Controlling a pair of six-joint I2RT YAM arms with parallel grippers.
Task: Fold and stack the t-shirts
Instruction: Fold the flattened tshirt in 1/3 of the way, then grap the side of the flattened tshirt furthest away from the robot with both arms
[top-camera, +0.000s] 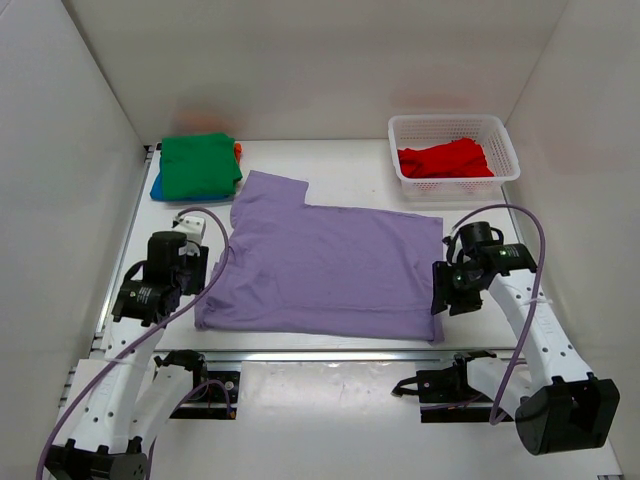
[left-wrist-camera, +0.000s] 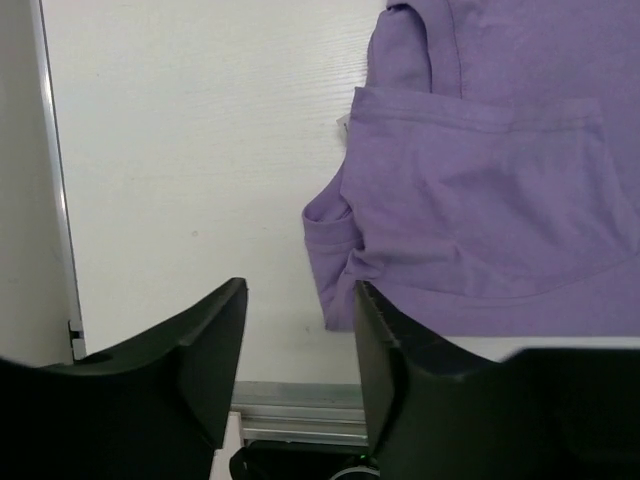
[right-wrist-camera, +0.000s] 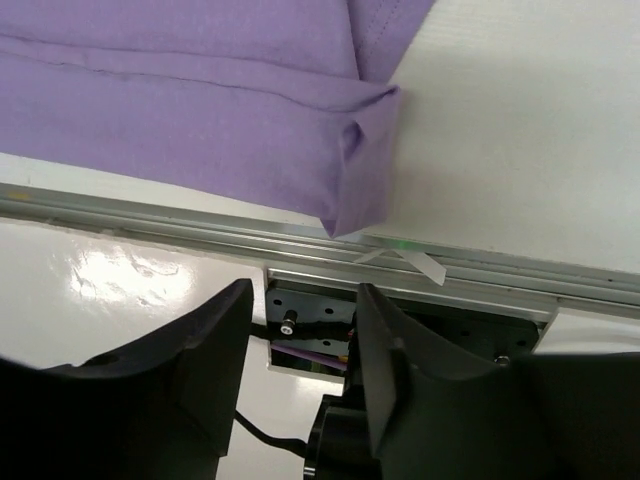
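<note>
A lavender t-shirt (top-camera: 330, 270) lies spread flat mid-table, folded lengthwise, one sleeve at its far left. My left gripper (top-camera: 197, 272) is open and empty just left of the shirt's left edge; in the left wrist view its jaws (left-wrist-camera: 300, 300) stand beside the shirt's near-left corner (left-wrist-camera: 340, 290). My right gripper (top-camera: 443, 290) is open and empty at the shirt's right edge; in the right wrist view its jaws (right-wrist-camera: 302, 300) are near the shirt's near-right corner (right-wrist-camera: 355, 190). A folded green shirt (top-camera: 200, 165) tops a blue one (top-camera: 158, 188) and an orange one (top-camera: 238, 150) at back left. A red shirt (top-camera: 445, 160) lies in the basket.
A white mesh basket (top-camera: 505, 150) stands at the back right. A metal rail (top-camera: 320, 355) runs along the table's near edge, also seen in the right wrist view (right-wrist-camera: 150, 215). White walls enclose the table on the left, back and right.
</note>
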